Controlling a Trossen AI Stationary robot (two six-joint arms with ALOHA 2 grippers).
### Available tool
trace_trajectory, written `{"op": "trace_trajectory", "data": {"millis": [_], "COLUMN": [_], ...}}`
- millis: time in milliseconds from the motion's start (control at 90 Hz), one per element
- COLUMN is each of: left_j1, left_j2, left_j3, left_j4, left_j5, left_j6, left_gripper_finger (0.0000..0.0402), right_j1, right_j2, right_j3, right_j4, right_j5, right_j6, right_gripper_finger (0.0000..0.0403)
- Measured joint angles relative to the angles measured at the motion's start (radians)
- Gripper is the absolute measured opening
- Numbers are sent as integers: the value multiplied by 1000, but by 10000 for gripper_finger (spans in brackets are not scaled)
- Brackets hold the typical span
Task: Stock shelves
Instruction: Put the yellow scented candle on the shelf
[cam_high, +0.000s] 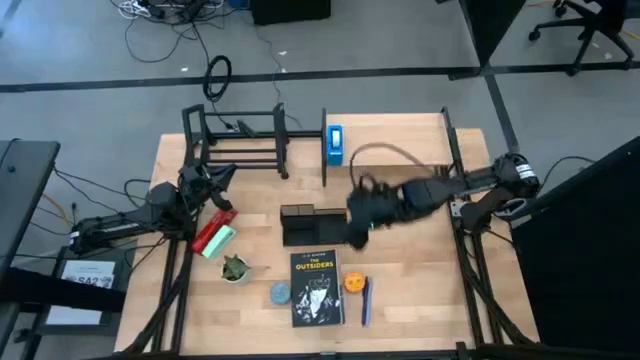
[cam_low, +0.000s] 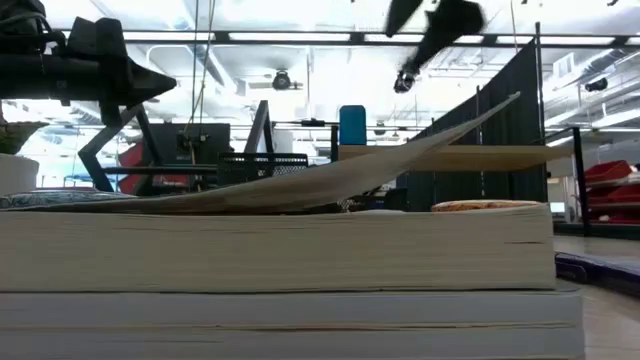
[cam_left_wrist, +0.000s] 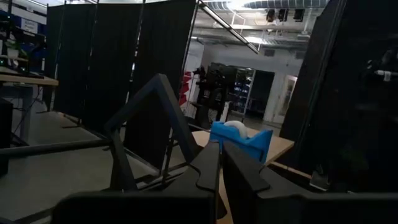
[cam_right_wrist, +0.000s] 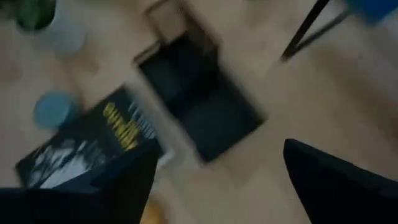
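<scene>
Right claw (cam_right_wrist: 214, 180), spread wide and empty, hovers at frame centre above the black mesh organizer (cam_high: 298, 222) and the book (cam_high: 317, 288); the left claw (cam_left_wrist: 219, 171), apparently pinched shut on nothing, waits by the black metal rack (cam_high: 235, 140) at upper left. Wood shelf (cam_high: 395, 135) stands upper right. Descending squarely over one item before closing seems wisest.

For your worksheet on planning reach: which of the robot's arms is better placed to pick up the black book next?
Probably the right. Its hand hovers open just above the organizer, next to the book. The left hand, fingers together, sits by the black rack.
</scene>
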Motion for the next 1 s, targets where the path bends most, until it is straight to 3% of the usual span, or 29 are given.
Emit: {"op": "trace_trajectory", "data": {"millis": [100,233,433,533,722,1000], "left_j1": [0,0,0,0,0,0], "left_j2": [0,0,0,0,0,0], "left_j3": [0,0,0,0,0,0], "left_j4": [0,1,0,0,0,0], "left_j5": [0,0,0,0,0,0], "left_j6": [0,0,0,0,0,0], "left_gripper_finger": [0,0,0,0,0,0], "right_j1": [94,187,211,208,215,252], "right_j2": [0,1,1,1,6,130], "right_j3": [-89,-228,-365,-402,-457,-462], "right_j4": [93,305,501,567,712,793], "right_j5": [-2,-6,-60,-62,-50,-47], "right_j6": [55,-1,-27,-59,-263,-446], "right_gripper_finger": [318,332,365,376,382,376]}}
